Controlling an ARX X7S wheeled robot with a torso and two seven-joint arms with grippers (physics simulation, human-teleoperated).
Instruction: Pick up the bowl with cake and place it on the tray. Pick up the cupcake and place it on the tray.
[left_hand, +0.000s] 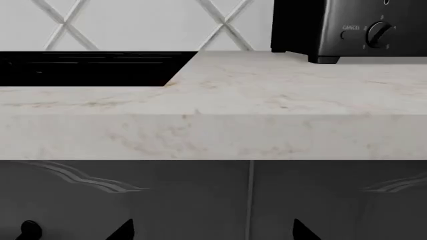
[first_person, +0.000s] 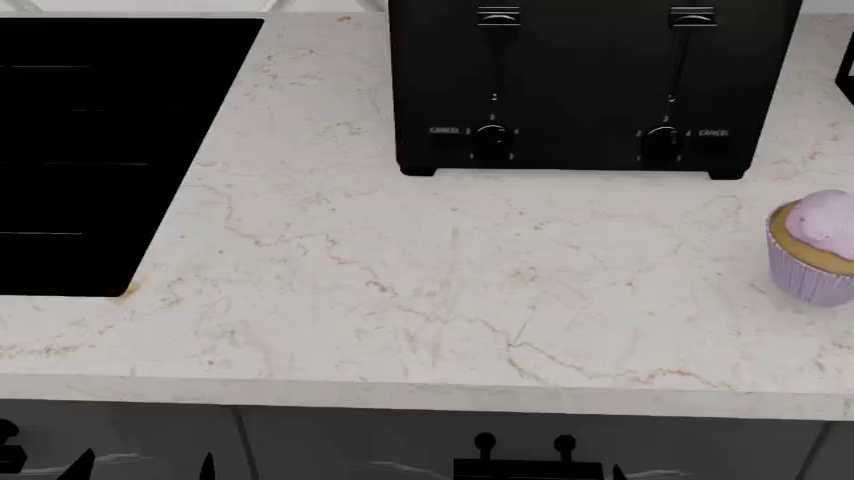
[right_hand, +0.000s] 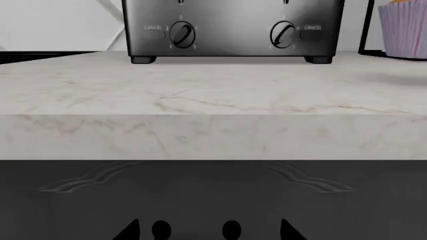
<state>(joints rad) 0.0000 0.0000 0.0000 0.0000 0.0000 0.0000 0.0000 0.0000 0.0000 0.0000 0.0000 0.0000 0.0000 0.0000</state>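
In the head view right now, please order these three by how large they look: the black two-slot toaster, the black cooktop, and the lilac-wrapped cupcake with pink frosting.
1. Black two-slot toaster and black cooktop: they look similar and both are cut by the frame, so I cannot rank them.
2. Lilac-wrapped cupcake with pink frosting: clearly smallest, though also partly cut at the edge.

A pale marble tabletop (first_person: 441, 280) with faint tan veins fills the scene. A black toaster (first_person: 594, 85) stands at its back, a black cooktop (first_person: 94, 150) set in beside it. Dark cabinet doors (right_hand: 213, 195) sit below, white lattice-patterned wall (left_hand: 133, 25) behind.
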